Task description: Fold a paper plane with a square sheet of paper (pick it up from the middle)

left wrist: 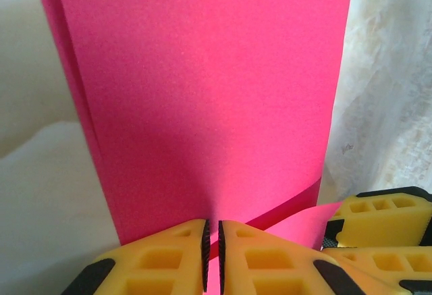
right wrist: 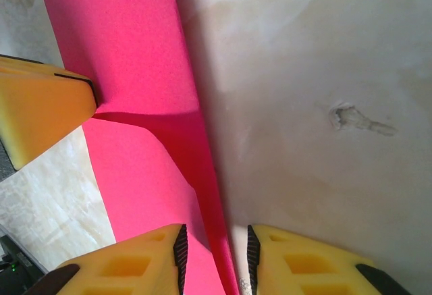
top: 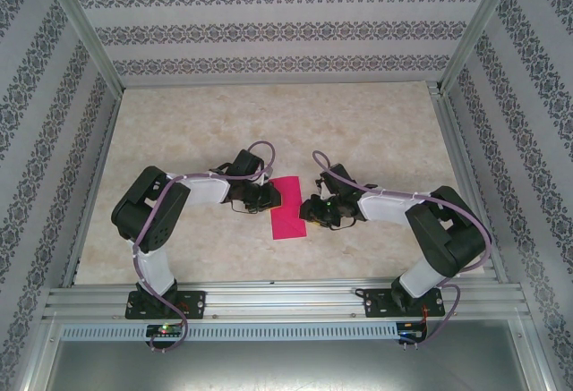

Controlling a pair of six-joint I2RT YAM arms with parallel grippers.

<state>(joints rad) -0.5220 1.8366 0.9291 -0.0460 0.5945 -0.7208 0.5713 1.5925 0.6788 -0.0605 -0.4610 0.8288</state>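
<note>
Magenta-pink and plain, the square sheet of paper (top: 287, 208) lies folded in half on the pale marbled worktop (top: 224, 123). From above it is a narrow rectangle with its long sides running away from the arm bases (top: 166, 303). The left gripper (top: 266, 196) sits at the sheet's left long edge, about midway along it. The right gripper (top: 312, 209) sits at the sheet's right long edge, a little nearer the bases.

From the left wrist, the yellow fingers (left wrist: 169, 254) with their black pads are drawn together to a thin slit. The paper shows through that slit, but the left gripper is not clamped on it. Two layers show, the lower one peeping out along the sheet's left side. About midway along the sheet, its nearer part bends up toward the right gripper's yellow fingers (left wrist: 381, 210), just beside it.

From the right wrist, the right gripper's jaws stand partly apart with a clear gap between the pads. The sheet's edge runs down into that gap, but the jaws are not clamped on it. One left-gripper finger (right wrist: 44, 102) presses the sheet's other side, and the paper creases and lifts off the worktop around that spot. A small scuff (right wrist: 354, 118) marks the worktop well off the sheet's right.
</note>
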